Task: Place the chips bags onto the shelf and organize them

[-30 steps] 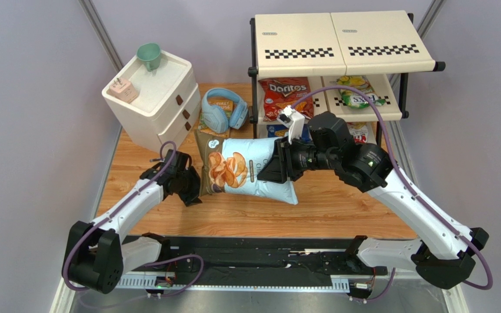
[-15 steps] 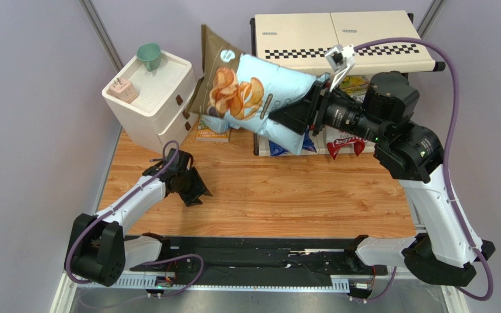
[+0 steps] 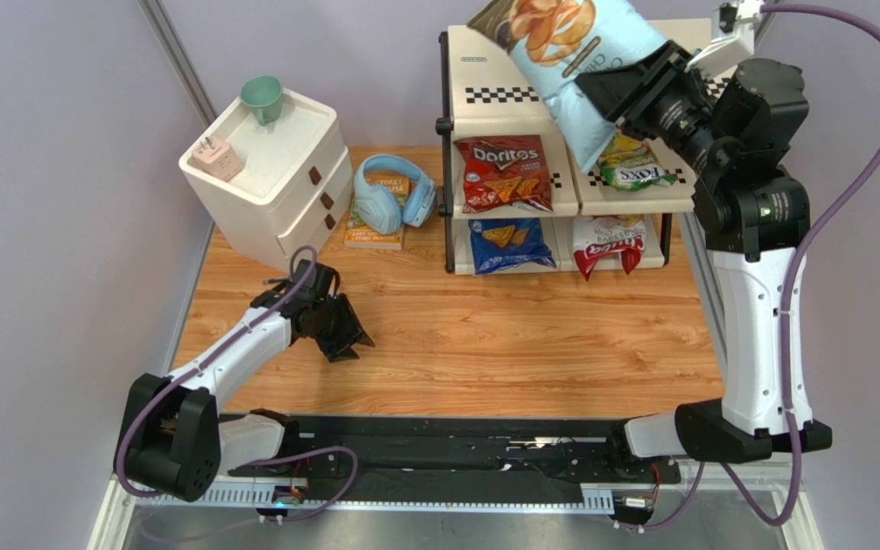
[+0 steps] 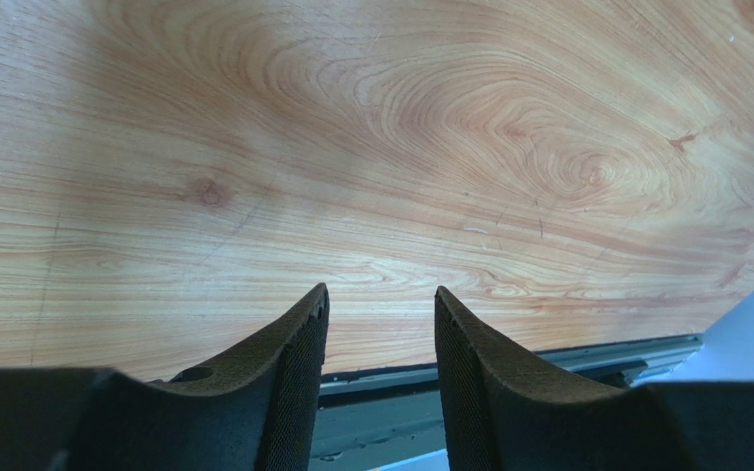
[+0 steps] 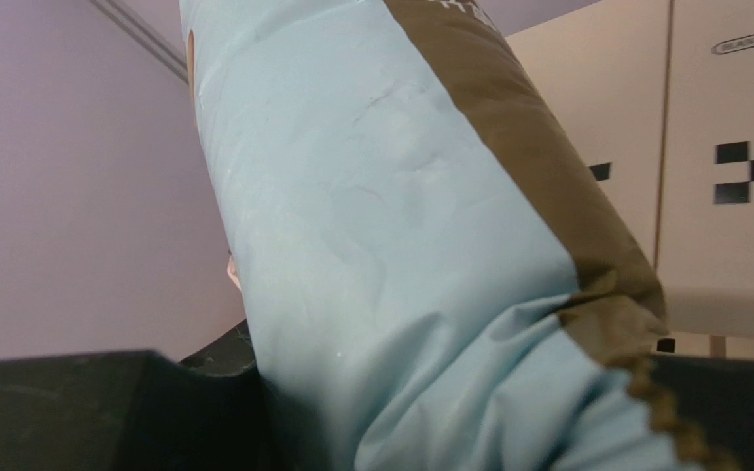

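The shelf at the table's back right corner already carries four bags. The red Doritos and the small green-yellow bag lie on the middle board. The blue Doritos and the white-and-red bag sit at the front edge of the bottom one. Only the top board has no bag lying on it.

A second ago the big cassava bag was low over the middle of the table, with an arm at each end. Now the right arm has swung it up alone, and it hangs over the top board, not yet set down. By my reckoning this is the last bag, and lowering and letting go is all that remains.

It's puffy and pale blue, with a chip picture and a brown band. It is tilted, with its brown top towards the board's back left and its lower end sticking out past the front edge.

The right gripper is clamped on that lower, sealed end. The left gripper has stayed low over the table's front left part, fingers apart with nothing between them
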Available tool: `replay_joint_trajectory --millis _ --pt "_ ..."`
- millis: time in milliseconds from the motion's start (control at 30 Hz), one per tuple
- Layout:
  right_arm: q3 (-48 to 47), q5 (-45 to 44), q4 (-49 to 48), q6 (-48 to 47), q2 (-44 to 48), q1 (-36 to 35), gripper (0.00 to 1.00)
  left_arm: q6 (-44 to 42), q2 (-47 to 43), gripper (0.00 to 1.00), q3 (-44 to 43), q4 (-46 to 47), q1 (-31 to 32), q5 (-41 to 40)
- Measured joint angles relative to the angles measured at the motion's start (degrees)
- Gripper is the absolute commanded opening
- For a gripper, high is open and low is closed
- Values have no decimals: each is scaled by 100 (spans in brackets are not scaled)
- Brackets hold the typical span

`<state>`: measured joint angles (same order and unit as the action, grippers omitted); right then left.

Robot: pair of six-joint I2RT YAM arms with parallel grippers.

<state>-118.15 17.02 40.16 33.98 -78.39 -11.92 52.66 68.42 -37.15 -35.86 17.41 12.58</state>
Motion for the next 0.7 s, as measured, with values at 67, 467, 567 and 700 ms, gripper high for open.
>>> replay_joint_trajectory --millis 67,467,567,700 --pt "-81 7 -111 240 -120 361 0 -39 2 50 -2 2 0 44" --pt "645 282 -1156 2063 -208 1545 0 -337 442 44 -249 46 0 216" --pt "938 350 -1360 2522 -223 1810 0 -404 494 44 -361 48 0 234" --pt "957 365 -1403 2868 -393 2107 0 -474 551 44 -446 101 0 262"
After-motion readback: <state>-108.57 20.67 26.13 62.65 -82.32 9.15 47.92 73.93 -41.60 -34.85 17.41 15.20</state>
